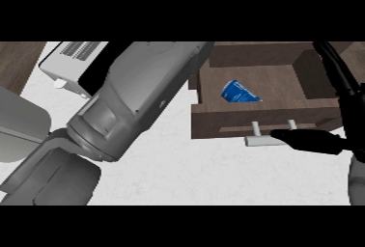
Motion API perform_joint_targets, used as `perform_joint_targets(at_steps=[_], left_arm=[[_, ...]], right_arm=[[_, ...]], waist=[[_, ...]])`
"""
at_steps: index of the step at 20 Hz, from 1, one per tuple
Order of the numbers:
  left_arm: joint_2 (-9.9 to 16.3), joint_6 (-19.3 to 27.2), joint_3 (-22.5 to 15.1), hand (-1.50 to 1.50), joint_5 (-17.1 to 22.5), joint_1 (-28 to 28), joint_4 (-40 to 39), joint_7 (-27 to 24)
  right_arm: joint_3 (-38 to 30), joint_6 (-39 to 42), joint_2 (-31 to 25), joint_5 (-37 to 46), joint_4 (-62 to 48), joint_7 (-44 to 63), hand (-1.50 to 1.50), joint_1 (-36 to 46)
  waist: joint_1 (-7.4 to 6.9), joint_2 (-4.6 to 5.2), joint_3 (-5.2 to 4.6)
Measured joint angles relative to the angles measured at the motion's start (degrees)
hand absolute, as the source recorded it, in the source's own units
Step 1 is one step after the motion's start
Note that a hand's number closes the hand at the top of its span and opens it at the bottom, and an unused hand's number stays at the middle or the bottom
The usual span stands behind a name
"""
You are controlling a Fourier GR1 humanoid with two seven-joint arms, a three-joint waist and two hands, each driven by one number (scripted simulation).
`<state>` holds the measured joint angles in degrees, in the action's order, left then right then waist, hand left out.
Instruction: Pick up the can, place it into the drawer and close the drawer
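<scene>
since the left forearm (135,101) fills the left half of your view, you can't see the left hand at all, so no call on whether it's released or clenched. behind that forearm, upper left, sits a white appliance (68,65) with a vented top on the pale worktop (206,173); it's well clear of the job. move right: the drawer (264,120) is pulled open, dark wood, and the can (239,91) is already inside it, blue, lying tilted on the drawer floor toward the left side. so pick and place look done, only the close is left. that explains the right hand (314,140): it comes in from the right edge with fingers reaching to the white handle (267,137) on the drawer front, touching or just at it. i can't tell if the fingers wrap the bar or just press on it. nothing sits in front of the drawer to block the push, judging from here.
</scene>
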<state>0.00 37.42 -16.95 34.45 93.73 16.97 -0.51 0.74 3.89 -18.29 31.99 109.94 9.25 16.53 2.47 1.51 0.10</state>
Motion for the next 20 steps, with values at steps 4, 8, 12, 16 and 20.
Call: perform_joint_targets(at_steps=[4,8,12,16,20], left_arm=[[0.26,-0.66,0.12,-1.50,-0.50,0.58,-0.95,-0.14],[0.38,-1.28,0.11,-1.50,-0.70,0.24,-0.45,0.36],[1.50,-2.41,0.90,-1.50,-1.04,0.03,-0.13,0.84],[2.55,-2.37,1.30,-1.50,-1.58,-0.52,0.93,1.47],[5.17,-3.93,1.07,-1.50,-2.39,-2.80,2.68,2.31]], right_arm=[[3.52,-2.44,0.36,6.78,-8.56,-2.25,-1.50,3.38],[6.05,-5.98,1.12,13.10,-18.00,-4.58,-1.50,6.58],[7.41,-10.51,2.75,17.53,-27.38,-7.64,-1.50,9.76],[6.64,-16.23,4.58,20.77,-38.51,-10.21,-1.50,14.64],[5.44,-22.70,6.49,24.00,-48.93,-11.33,-1.50,18.94]], waist=[[-1.11,-0.19,-0.01],[-1.96,-0.51,-0.03],[-2.47,-0.70,-0.03],[-3.40,-0.79,-0.04],[-4.44,-0.95,-0.05]])
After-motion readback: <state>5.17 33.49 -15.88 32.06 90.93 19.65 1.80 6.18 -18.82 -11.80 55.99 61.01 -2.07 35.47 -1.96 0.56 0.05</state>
